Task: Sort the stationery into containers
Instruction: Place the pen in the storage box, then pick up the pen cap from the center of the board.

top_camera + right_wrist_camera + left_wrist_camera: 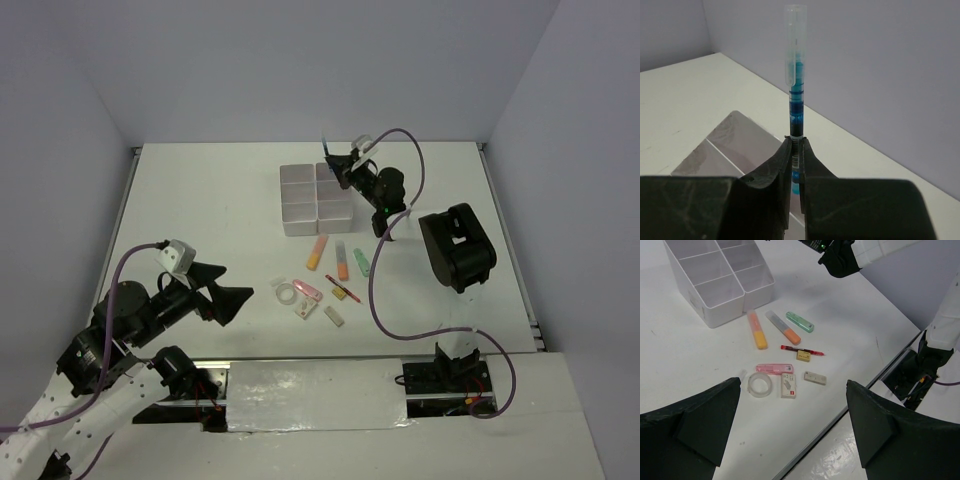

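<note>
The right pincer (796,150) pinches a blue pen (796,75) over the far-right corner of the white boxes (300,205), while the left pincer (792,390) hangs spread, well apart on their near-left side.

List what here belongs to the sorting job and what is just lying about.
Job: white six-box container, blue pen gripped in the right hand, peach highlighter, orange highlighter, green highlighter, red pen, tape ring, pink item, erasers.

Lying about: purple cable, pale sheet between the arm bases.

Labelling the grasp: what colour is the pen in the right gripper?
Blue pen with a clear cap; clearest in the right wrist view.
</note>
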Motion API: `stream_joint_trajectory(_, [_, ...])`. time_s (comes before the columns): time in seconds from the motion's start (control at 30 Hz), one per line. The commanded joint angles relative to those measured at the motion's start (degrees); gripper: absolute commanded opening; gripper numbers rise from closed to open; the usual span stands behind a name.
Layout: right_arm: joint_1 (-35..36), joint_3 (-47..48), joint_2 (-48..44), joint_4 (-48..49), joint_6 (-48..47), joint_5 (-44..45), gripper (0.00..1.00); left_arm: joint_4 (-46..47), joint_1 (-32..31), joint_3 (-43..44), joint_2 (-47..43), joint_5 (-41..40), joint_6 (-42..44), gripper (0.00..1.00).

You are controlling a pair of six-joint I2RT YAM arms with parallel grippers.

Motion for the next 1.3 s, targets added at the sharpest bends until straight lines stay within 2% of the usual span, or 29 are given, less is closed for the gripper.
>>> stream_joint_trajectory(0.0, [-0.56, 0.06, 1.25, 4.41, 1.50, -0.91, 0.10, 2.91, 0.34, 0.04, -0.60, 0.89, 1.12, 0.99])
stream_joint_trajectory(0.3, [-1.35, 2.60, 1.96, 1.07, 1.68, -0.91, 0.13, 3.09, 0.34, -0.05, -0.95, 1.33, 1.30, 0.99])
stream_joint_trajectory(0.4, [-1.35, 2.26, 2.05, 1.50, 1.51, -1.09, 0.24, 3.18, 0.43, -0.05, -0.86, 1.77, 1.47, 0.99])
stream_joint_trajectory(0.47, [-1.35, 2.25, 2.13, 1.42, 1.51, -1.17, 0.26, 3.26, 0.43, -0.05, -1.12, 1.77, 1.56, 0.99])
stream_joint_trajectory(0.53, [-1.35, 3.04, 2.22, 0.37, 1.59, -1.26, 0.33, 3.18, 0.43, 0.04, -1.21, 1.86, 1.56, 0.99])
stream_joint_trajectory(0.8, [-1.35, 4.72, 2.66, -1.84, 1.07, -2.14, 0.38, 3.18, 0.52, 0.04, -1.30, 1.95, 1.91, 0.99])
stream_joint_trajectory(1.0, [-1.53, 1.38, -1.55, 1.33, 2.29, -2.84, 0.42, 3.18, 0.61, 0.04, -0.95, 2.12, 1.91, 0.99])
stream_joint_trajectory(1.17, [-1.62, 1.73, -7.08, -1.74, 3.26, -4.69, 0.43, 3.00, 0.78, 0.13, -0.77, 1.33, 1.74, 0.99])
stream_joint_trajectory(1.27, [-1.53, 0.85, -11.21, -3.58, 5.88, -5.48, 0.52, 2.74, 0.87, 0.13, -0.16, 0.10, 1.21, 0.99])
